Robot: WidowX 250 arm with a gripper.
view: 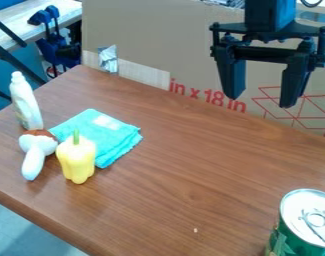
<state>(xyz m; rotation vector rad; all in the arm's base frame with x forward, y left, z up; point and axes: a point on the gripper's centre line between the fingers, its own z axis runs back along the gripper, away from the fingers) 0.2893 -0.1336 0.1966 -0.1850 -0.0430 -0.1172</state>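
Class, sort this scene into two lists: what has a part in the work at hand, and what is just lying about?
In the work:
- gripper, open and empty
- table, the work surface

Lying about, untouched:
- turquoise cloth
- yellow pepper
- white mushroom-like toy
- white bottle
- green can
- cardboard behind the table

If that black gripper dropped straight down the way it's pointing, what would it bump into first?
Probably the brown tabletop, as the gripper points down. Depth is unclear here, so the green can at lower right might be near its path.
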